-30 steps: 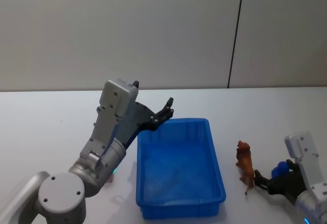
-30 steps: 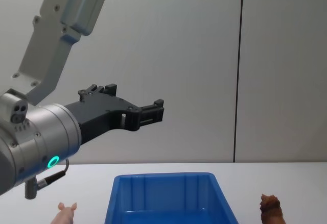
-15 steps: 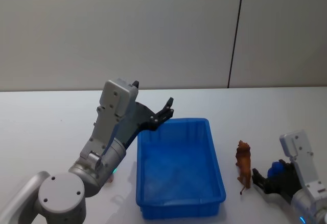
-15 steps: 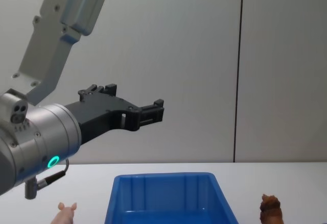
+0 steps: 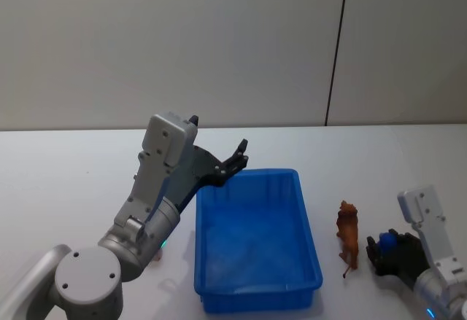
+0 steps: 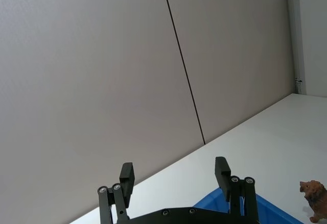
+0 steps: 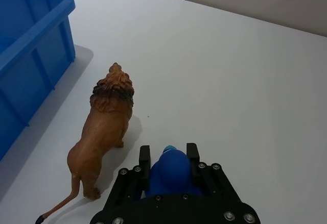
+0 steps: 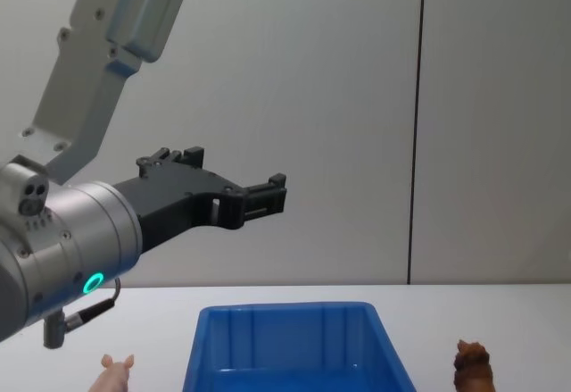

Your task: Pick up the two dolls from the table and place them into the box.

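Right now our right end effector sits low over the table on the right of the box, its fingers drawn narrow around a blue rounded thing whose nature we cannot make out. Just beside it, between it and the box's right wall and touching neither, the lion doll stands upright on its four feet, head pointing away from us along the box's long side. We judge it to be hard moulded plastic: light, stiff and fairly smooth, unlikely to give under the pads. It looks easy to tip, since it stands on small feet. The trunk between the fore and hind legs looks the best place to hold, pinched across the flanks; the thin tail and legs offer little, and the bulky mane is uneven. With the blue thing already in that grip, we reckon it would have to be let go first. Our left end effector hangs high above the box's far left corner, spread wide with nothing between its jaws. Low on the left of the box, near its front corner, lies the pink doll, small and probably just as light. We cannot tell whether it is soft, so a hold across its body seems safest. We see nothing lying in the box.
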`<action>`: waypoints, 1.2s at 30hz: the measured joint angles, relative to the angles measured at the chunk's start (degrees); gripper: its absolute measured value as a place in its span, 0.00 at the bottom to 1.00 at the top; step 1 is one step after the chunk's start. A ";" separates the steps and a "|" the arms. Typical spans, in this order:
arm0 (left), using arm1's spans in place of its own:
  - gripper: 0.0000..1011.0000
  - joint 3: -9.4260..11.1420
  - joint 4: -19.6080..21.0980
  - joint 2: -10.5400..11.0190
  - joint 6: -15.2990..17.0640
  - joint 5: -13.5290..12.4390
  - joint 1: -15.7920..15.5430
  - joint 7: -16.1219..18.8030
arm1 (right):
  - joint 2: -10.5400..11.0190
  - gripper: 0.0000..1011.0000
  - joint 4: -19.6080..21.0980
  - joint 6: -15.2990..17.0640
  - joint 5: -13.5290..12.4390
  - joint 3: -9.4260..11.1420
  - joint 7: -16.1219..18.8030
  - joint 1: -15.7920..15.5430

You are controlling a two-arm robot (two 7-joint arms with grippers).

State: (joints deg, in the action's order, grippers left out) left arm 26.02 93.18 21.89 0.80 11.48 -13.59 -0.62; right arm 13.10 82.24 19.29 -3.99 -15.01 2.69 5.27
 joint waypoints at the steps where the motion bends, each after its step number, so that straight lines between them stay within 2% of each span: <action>1: 0.99 0.00 0.00 0.00 0.00 0.00 0.00 0.00 | -0.01 0.42 -0.02 0.00 0.01 0.00 0.01 0.02; 12: 0.99 0.00 0.00 0.00 0.00 0.00 0.00 0.00 | 0.20 0.31 0.39 -1.47 0.36 0.10 0.55 -0.11; 29: 0.99 0.00 0.00 0.00 0.00 0.00 0.00 0.00 | 1.41 0.22 5.20 -8.91 1.81 1.05 2.50 -0.42; 36: 0.99 0.00 0.00 0.00 0.00 0.00 0.00 0.00 | 1.77 0.18 8.29 -12.51 1.98 1.33 5.03 0.09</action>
State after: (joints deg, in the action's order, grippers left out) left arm 26.02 93.18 21.90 0.80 11.48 -13.59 -0.62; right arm 14.87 90.53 6.78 -2.01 -13.68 7.72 5.36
